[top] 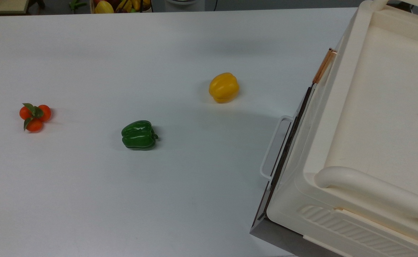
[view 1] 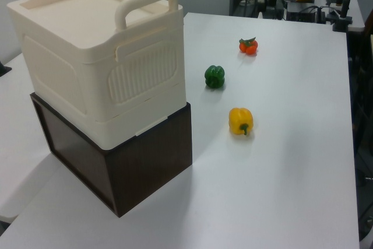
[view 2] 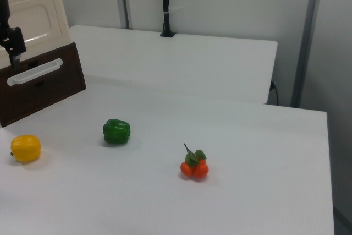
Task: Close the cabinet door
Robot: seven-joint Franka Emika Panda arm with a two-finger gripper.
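Where the white table (top: pixel 87 200) runs to the top view's right edge, the large cream plastic box (top: pixel 373 107) sits on a dark brown cabinet (view 1: pixel 145 155). The dark brown cabinet door, with the long white bar handle, lies flush against the cabinet's front. In the right view the black two-finger gripper (view 2: pixel 13 48) hangs just in front of that door; I cannot tell whether it is open or closed. A yellow bell pepper (top: pixel 223 87) lies nearest the cabinet, with a green bell pepper (top: pixel 138 134) further out.
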